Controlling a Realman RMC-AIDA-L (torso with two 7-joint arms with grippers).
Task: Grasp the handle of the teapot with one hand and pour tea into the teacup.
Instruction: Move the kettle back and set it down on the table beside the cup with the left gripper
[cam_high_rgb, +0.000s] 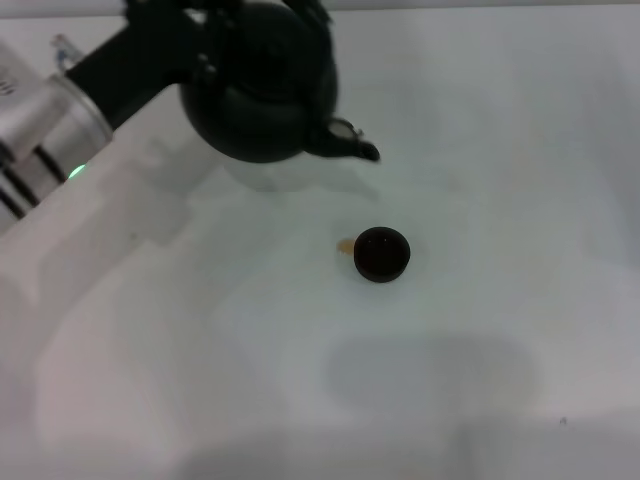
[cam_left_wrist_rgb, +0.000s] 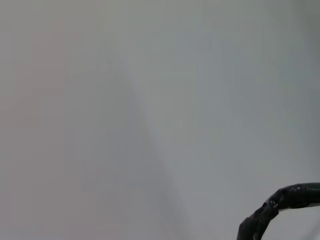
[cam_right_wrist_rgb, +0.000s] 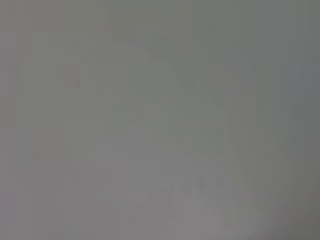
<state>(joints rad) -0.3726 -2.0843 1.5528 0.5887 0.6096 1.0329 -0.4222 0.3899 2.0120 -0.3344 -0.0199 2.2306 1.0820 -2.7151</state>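
The black teapot (cam_high_rgb: 262, 95) hangs above the white table (cam_high_rgb: 480, 150) at the far left and casts a shadow under itself. Its spout (cam_high_rgb: 345, 138), with a pale tip, points toward the teacup and tilts slightly down. My left gripper (cam_high_rgb: 215, 20) comes in from the left and is shut on the handle (cam_high_rgb: 312, 12) over the lid, at the picture's top edge. A piece of the rough black handle shows in the left wrist view (cam_left_wrist_rgb: 285, 197). The small dark teacup (cam_high_rgb: 381, 254) stands on the table, nearer to me and to the right of the spout. My right gripper is out of view.
A small tan stain (cam_high_rgb: 346, 246) lies on the table just left of the cup. My left arm's silver and black forearm (cam_high_rgb: 50, 130) crosses the far left corner. The right wrist view shows only bare pale surface (cam_right_wrist_rgb: 160, 120).
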